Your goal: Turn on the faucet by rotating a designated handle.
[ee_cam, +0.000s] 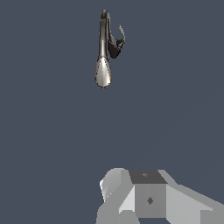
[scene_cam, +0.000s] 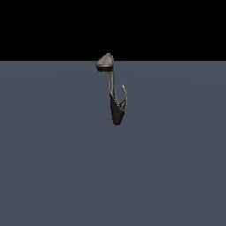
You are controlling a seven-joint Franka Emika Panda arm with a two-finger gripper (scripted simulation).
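Flat grey-blue floor (scene_cam: 53, 167), black backdrop. Faucet (scene_cam: 114, 95) w/ handle (scene_cam: 125, 95) well apart from gripper (ee_cam: 131, 205); finger opening can't tell.

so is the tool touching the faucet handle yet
Apart. The wrist view shows bare floor between the tool and the handle on the faucet.

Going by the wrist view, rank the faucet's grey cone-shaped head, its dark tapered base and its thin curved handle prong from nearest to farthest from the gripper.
1. The grey cone-shaped head is nearest the white and grey gripper, at the stem's near end.
2. The dark tapered base sits beyond the head, beside the stem.
3. The thin curved grey handle prong reaches farthest, though it is only slightly past the base.
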